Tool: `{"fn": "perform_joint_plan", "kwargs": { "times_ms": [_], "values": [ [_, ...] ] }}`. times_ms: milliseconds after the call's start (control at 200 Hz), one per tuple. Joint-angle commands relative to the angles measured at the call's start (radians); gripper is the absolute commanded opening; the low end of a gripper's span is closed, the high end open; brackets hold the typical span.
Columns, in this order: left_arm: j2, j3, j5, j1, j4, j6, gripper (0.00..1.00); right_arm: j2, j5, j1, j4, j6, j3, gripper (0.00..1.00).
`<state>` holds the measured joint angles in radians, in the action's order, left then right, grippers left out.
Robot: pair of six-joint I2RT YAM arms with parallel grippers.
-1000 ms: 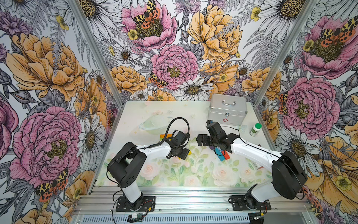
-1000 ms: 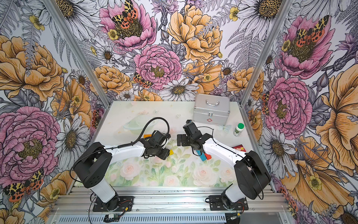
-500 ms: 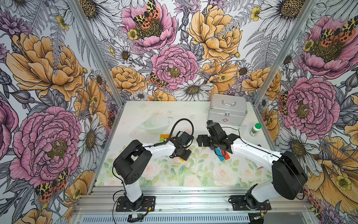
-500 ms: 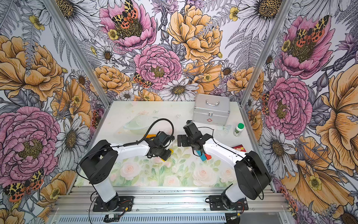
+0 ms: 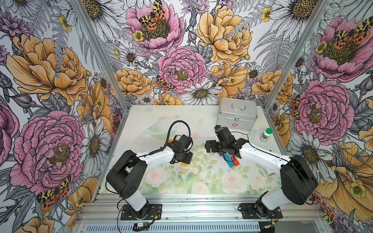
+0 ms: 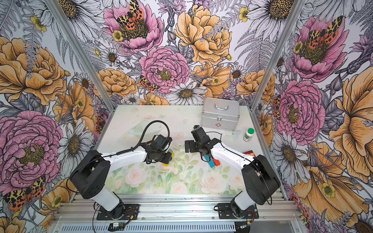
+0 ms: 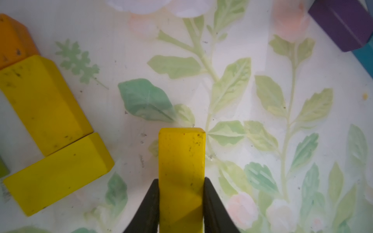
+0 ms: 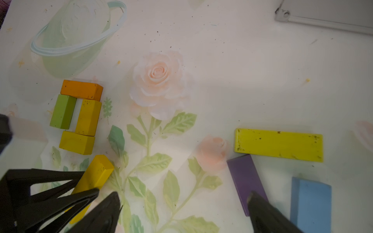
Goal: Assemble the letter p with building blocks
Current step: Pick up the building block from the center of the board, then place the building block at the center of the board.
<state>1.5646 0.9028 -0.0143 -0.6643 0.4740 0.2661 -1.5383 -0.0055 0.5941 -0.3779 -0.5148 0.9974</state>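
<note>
My left gripper is shut on a yellow block, one black finger on each long side. The right wrist view shows that block just beside a cluster of four: orange block, green block and two yellow blocks, set as a small closed loop. My right gripper stands open and empty over the mat. One of its fingertips hangs over a purple block. A long yellow block and a blue block lie near it.
A silver case stands at the back right, with a green-capped white bottle to its right. A red carton lies by the right wall behind the right arm. Blue and red blocks show under the right wrist.
My left gripper has closed on the yellow block, and the left arm has shifted a little away from the middle of the table. The right arm has not moved.
</note>
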Motion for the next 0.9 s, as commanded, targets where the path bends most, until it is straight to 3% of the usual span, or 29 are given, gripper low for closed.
{"fn": "perform_joint_plan", "kwargs": {
  "times_ms": [0, 270, 455, 896],
  "values": [
    [-0.127, -0.051, 0.046, 0.018, 0.006, 0.091, 0.0, -0.032, -0.035, -0.005, 0.006, 0.031, 0.061, 0.99],
    [-0.311, -0.196, 0.087, 0.092, 0.057, 0.222, 0.0, -0.111, -0.097, -0.004, 0.007, 0.051, 0.126, 1.0],
    [-0.373, -0.243, 0.106, 0.141, 0.1, 0.237, 0.0, -0.142, -0.117, 0.005, 0.008, 0.057, 0.144, 0.99],
    [-0.326, -0.264, 0.161, 0.178, 0.105, 0.264, 0.0, -0.177, -0.116, 0.021, 0.007, 0.048, 0.139, 0.99]
  ]
}}
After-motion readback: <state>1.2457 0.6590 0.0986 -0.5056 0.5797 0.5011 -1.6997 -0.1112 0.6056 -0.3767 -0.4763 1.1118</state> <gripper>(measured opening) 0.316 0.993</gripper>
